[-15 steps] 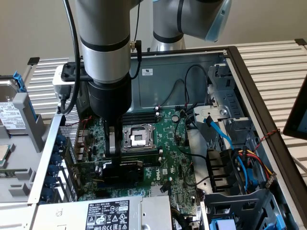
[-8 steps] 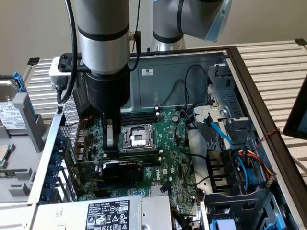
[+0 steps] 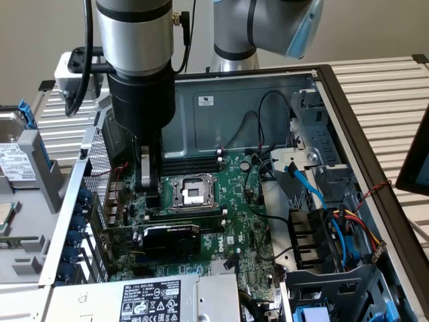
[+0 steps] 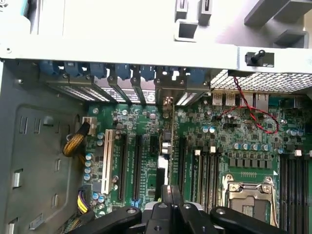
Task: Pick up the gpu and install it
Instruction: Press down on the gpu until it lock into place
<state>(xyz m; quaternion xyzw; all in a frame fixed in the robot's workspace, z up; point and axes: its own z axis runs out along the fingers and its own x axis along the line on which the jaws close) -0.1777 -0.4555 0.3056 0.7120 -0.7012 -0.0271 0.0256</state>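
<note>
The gpu [image 3: 171, 239] stands upright in a slot of the green motherboard [image 3: 249, 221], with its black fan shroud facing the exterior camera and its bracket end toward the case's rear wall. In the wrist view the gpu [image 4: 168, 132] appears edge-on as a thin line running from the rear brackets toward my fingers. My gripper [image 3: 148, 200] hangs just above and behind the card, near the CPU socket [image 3: 191, 191]. The gripper [image 4: 170, 194] has its fingers pressed together, and nothing shows between them. In the exterior view a small gap separates the fingertips from the card's top edge.
The open case holds a power supply [image 3: 154, 296] at the near side and a drive cage with coloured cables [image 3: 328, 231] on the exterior view's right. A thin red wire [image 4: 253, 117] loops near the rear ports. A hard drive [image 3: 13, 168] lies outside the case.
</note>
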